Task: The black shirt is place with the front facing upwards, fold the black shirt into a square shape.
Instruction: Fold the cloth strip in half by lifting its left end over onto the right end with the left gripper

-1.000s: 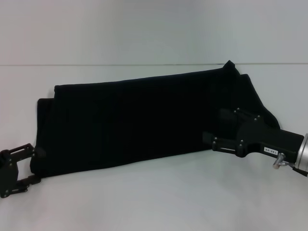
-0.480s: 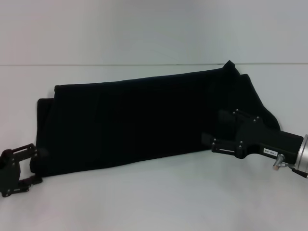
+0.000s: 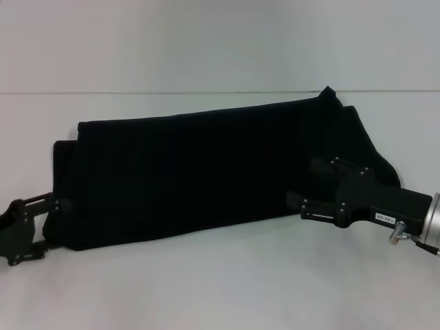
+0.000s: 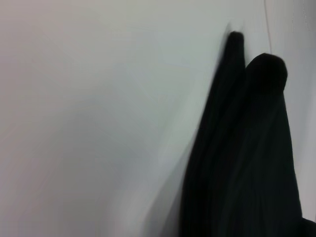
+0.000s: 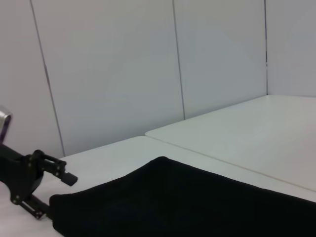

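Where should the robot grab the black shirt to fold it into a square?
Probably the black shirt at its two short ends. It lies as a long band, so the left gripper comes in from the left end and the right gripper from the right.

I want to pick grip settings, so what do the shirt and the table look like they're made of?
The shirt looks like soft matte black cloth: it lies in a long folded band with faint ripples. The table looks like a smooth, hard white board, maybe laminate, with a dull sheen.
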{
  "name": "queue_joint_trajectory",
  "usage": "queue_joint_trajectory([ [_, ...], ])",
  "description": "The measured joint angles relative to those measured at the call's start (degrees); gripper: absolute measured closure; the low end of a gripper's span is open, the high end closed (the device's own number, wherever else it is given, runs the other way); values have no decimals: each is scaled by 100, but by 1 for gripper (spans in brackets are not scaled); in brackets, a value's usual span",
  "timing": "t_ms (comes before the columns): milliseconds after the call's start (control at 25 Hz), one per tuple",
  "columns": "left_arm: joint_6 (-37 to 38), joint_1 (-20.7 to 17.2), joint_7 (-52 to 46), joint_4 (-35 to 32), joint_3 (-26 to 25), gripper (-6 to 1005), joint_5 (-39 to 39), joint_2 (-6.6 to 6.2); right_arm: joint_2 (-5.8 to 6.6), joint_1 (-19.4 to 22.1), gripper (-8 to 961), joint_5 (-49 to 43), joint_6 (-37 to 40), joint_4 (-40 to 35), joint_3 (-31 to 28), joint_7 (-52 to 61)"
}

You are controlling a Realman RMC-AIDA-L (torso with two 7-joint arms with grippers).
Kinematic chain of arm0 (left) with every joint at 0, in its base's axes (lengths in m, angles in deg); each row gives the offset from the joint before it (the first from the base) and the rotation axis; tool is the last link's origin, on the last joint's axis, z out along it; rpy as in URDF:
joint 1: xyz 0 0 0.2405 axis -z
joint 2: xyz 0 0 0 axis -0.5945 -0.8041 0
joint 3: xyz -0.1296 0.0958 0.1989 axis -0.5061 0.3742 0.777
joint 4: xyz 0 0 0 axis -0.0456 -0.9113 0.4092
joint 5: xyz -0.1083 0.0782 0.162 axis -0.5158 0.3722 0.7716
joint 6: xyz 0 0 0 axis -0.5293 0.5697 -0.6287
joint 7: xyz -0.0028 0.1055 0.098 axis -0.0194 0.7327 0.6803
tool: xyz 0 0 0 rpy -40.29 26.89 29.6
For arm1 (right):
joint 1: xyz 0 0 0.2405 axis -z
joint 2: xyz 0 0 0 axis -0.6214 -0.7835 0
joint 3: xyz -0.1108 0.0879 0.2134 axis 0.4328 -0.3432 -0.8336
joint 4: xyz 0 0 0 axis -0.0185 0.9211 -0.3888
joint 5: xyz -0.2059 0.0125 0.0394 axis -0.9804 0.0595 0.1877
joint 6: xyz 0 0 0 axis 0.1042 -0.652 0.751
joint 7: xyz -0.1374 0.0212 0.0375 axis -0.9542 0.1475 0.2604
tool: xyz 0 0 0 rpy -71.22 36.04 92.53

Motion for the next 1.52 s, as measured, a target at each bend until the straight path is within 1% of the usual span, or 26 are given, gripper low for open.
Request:
queue_joint_trajectory([
  [120,-62,119,-36,49,132,174,0,-58,-11,-6,9,7,32,2,-28,0],
  [240,-117,164,-52,36,244,176,14,-77,-18,-3,9,11,35,3,-32,5],
  [480,-153,191,-57,-49,443,386,141,-85,-17,5,9,-10,35,10,-3,8],
  [680,-230,199,-55,-54,446,630,151,-68,-2,8,9,-67,35,10,153,9],
  [880,-257,205,-4,-67,445,774,151,-64,12,8,9,-112,63,10,370,9],
  [1000,-258,213,34,-113,445,861,148,-50,14,8,9,-113,99,8,399,9],
  [1200,-230,156,52,-293,401,938,115,-59,13,12,9,-116,123,4,366,9],
  [1280,-220,101,53,-396,359,951,112,-109,12,18,9,-107,136,3,350,9],
  [1360,-220,24,49,-533,278,945,130,-194,11,26,9,-94,161,0,341,24],
  [1440,-220,-43,31,-605,228,940,144,-317,12,38,9,-87,179,-29,334,104],
  [1520,-216,-122,6,-665,133,934,151,-485,24,53,9,-90,180,-55,331,218],
])
